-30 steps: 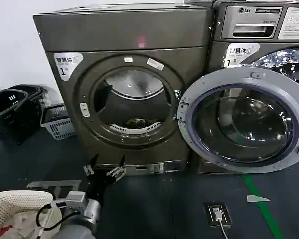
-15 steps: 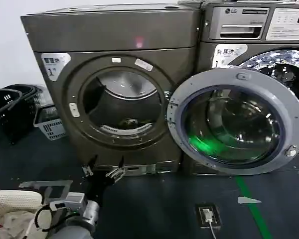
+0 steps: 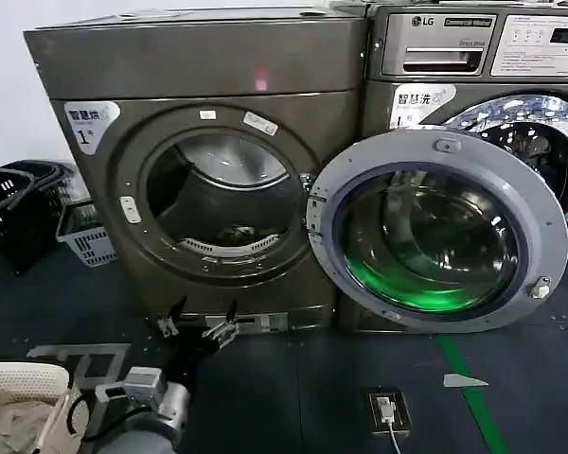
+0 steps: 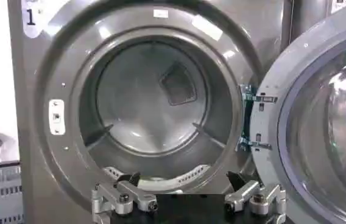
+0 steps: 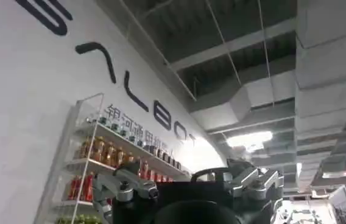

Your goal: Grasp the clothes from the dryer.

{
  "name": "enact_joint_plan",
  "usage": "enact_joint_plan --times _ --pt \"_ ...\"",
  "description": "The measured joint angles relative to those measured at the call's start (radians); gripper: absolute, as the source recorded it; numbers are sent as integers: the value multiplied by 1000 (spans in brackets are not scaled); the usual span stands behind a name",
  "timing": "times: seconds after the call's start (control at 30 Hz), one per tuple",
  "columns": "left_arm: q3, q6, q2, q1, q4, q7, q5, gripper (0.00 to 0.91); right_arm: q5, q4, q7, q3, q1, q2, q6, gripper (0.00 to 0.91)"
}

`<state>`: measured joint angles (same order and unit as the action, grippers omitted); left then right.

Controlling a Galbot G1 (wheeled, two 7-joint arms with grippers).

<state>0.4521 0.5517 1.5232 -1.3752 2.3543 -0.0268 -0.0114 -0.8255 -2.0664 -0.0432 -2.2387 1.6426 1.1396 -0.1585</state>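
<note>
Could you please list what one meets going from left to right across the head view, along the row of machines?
Black baskets → grey lattice basket → dryer with the clothes inside its drum → open round door → LG machine.

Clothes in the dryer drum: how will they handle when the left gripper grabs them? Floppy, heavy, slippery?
The clothes look like a small crumpled bundle low in the dryer drum, so probably floppy and likely to drape from the open left gripper. Being small against the porthole, they are probably light. They lie close behind the porthole lip, so dragging might snag.
</note>
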Motion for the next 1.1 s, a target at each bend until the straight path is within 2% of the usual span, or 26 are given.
enact_joint_plan --times 0.47,1.1 --pt "3 -2 8 0 8 2 0 907 14 -18 -31 -10 6 13 32 907" --pt "4 -2 13 6 1 5 1 907 30 -33 -39 18 -3 34 49 907"
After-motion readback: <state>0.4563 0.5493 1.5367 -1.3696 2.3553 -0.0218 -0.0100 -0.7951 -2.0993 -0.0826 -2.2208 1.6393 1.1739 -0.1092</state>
